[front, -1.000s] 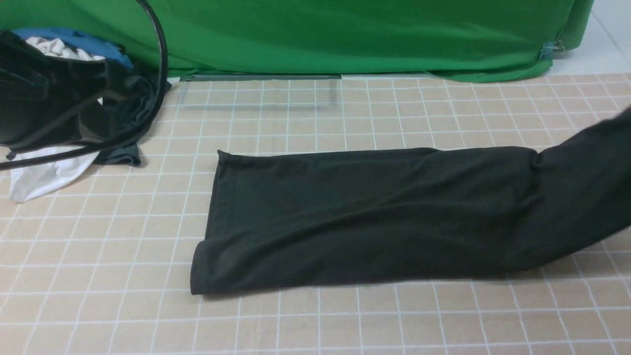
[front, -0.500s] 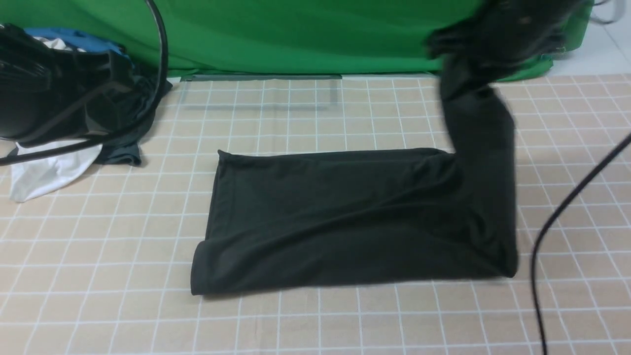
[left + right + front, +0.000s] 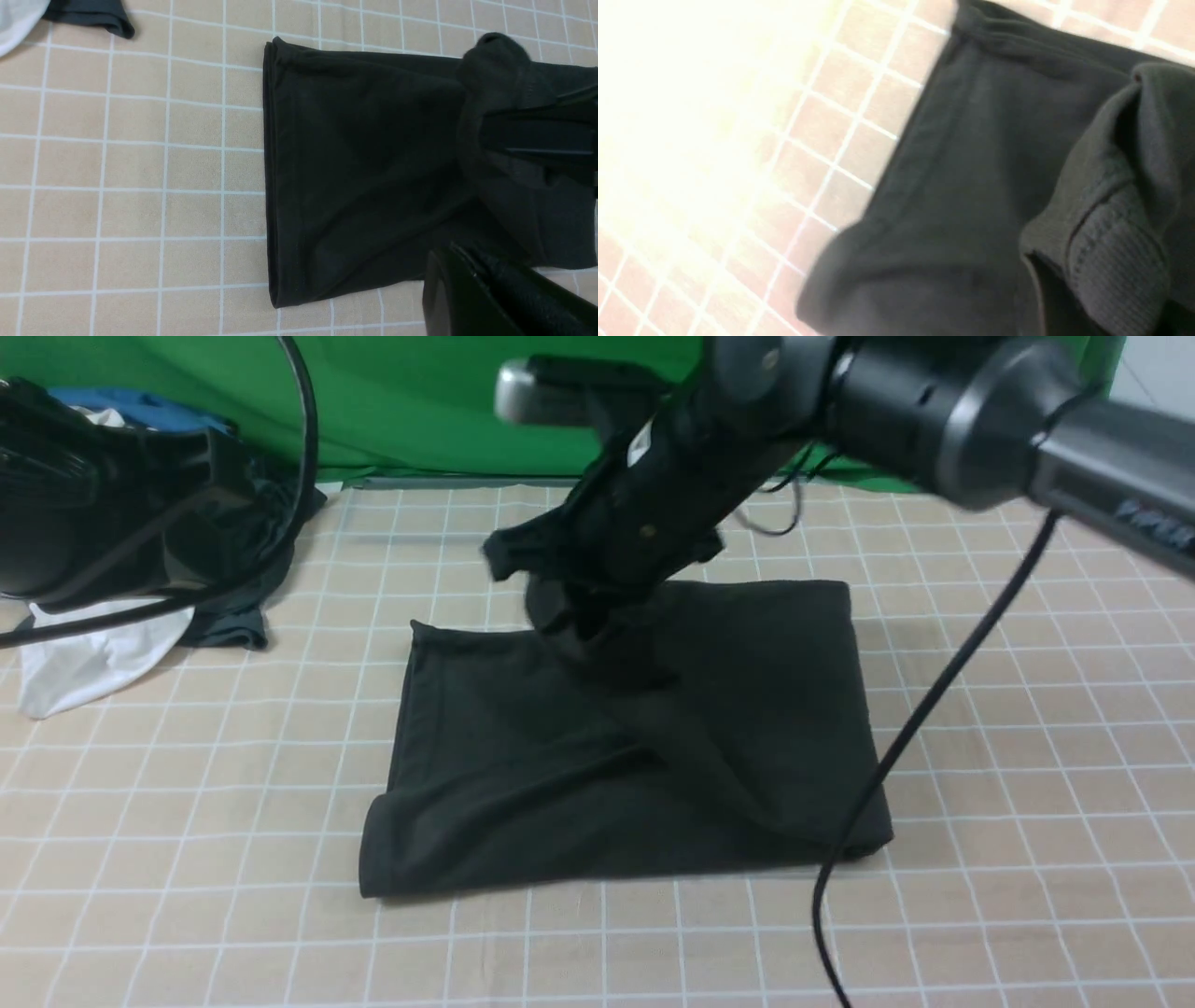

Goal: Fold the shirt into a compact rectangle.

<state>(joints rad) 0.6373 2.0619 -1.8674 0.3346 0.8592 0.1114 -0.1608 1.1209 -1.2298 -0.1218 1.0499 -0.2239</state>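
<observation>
The black shirt (image 3: pixel 485 775) lies on the gridded mat, its right part doubled over toward the left. My right gripper (image 3: pixel 579 607) hangs above the shirt's middle, shut on a bunched end of the cloth that drapes down from it. The fabric hides its fingertips. In the right wrist view the ribbed collar (image 3: pixel 1115 261) sits close to the camera over the flat shirt (image 3: pixel 971 186). My left gripper (image 3: pixel 448 261) is shut and empty, hovering off the shirt's (image 3: pixel 355 163) left edge. In the front view the left arm (image 3: pixel 84 504) stays at the far left.
A pile of clothes lies at the back left: a white garment (image 3: pixel 84 663), a small dark one (image 3: pixel 229 630) and a blue one (image 3: pixel 140 406). A green backdrop (image 3: pixel 420 401) closes the far side. The right arm's cable (image 3: pixel 915 728) hangs over the shirt's right edge.
My right arm swung in from the far right, up and over to the left, carrying the shirt's right end across the flat part. The shirt's footprint is now much shorter. The left arm barely moved.
</observation>
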